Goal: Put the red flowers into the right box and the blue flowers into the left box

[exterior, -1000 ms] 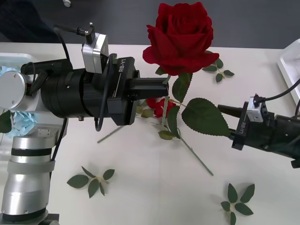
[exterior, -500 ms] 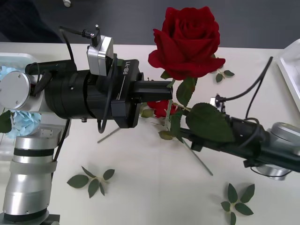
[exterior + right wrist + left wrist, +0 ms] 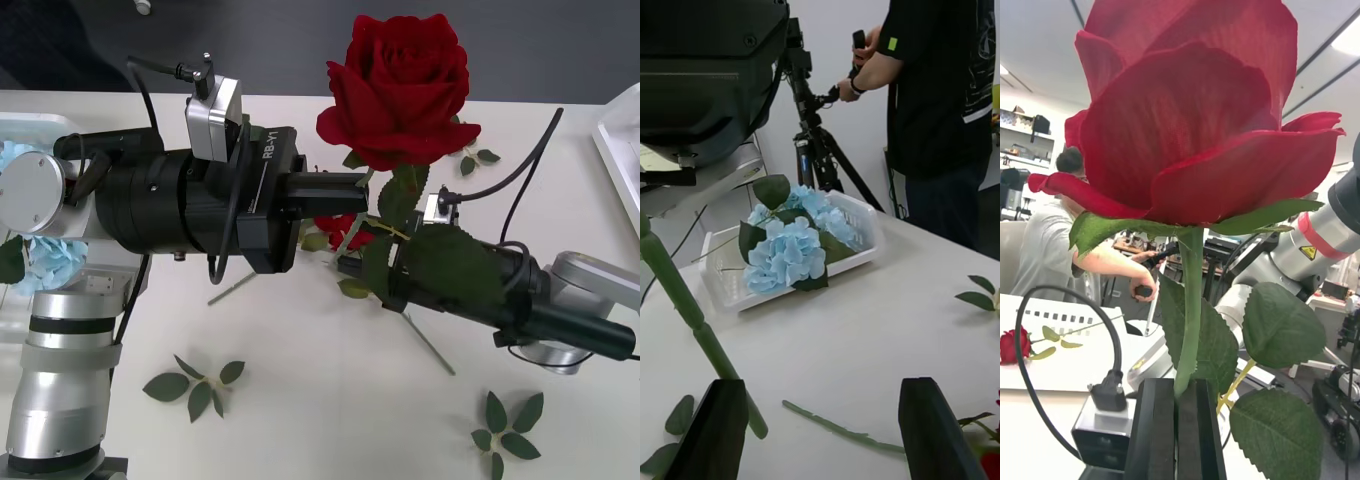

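Left gripper [image 3: 362,193] clamping rose stem [image 3: 1187,315]

Front view overhead; wrist views close, low, perhaps sharing the rose stem [image 3: 685,300].

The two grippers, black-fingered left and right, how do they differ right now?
The left gripper is shut on the deep-red rose, pinching its green stem; the right gripper is open and holds nothing. The left one grips high near the bloom; the right one reaches in lower on the stem. Both have black fingers.
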Motion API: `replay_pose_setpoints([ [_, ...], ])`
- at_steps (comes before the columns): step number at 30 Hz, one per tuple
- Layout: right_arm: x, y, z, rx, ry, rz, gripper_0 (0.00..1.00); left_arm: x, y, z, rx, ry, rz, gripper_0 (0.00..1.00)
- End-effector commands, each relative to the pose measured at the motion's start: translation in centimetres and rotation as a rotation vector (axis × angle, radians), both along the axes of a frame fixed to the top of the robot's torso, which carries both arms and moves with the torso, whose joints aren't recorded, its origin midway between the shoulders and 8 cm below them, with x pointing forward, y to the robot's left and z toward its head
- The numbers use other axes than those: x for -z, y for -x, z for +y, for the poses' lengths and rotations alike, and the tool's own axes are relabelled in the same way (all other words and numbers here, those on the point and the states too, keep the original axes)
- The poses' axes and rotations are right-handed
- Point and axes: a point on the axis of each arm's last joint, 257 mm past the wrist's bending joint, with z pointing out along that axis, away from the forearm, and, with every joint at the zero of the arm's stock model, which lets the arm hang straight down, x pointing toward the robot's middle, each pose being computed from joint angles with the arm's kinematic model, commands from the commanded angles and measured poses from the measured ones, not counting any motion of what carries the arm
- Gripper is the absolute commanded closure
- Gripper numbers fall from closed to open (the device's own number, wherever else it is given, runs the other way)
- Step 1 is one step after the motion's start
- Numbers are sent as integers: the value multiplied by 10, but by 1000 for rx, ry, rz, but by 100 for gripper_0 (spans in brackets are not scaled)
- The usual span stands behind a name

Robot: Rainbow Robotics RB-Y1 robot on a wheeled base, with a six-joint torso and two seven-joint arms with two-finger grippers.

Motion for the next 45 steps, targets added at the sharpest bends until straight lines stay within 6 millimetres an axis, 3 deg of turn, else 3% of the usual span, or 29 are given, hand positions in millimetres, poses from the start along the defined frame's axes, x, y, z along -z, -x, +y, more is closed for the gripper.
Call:
replay_pose_setpoints([
  [1,0,3,-1,-26,37,-84,41,-14,6,-5,20,20,-26,100],
  [9,11,39,-34,-136,35,-83,41,-14,6,-5,20,20,-26,100],
  [12,8,41,-47,-131,24,-93,41,-14,6,-5,20,20,-26,100],
  [19,-1,38,-50,-124,3,-96,41,-14,6,-5,20,20,-26,100],
  [26,-17,41,-40,-152,-22,-111,41,-14,6,-5,20,20,-26,100],
  [31,-27,48,-21,-196,-50,-114,41,-14,6,-5,20,20,-26,100],
  [45,-38,37,31,-183,-52,-74,41,-14,6,-5,20,20,-26,100],
])
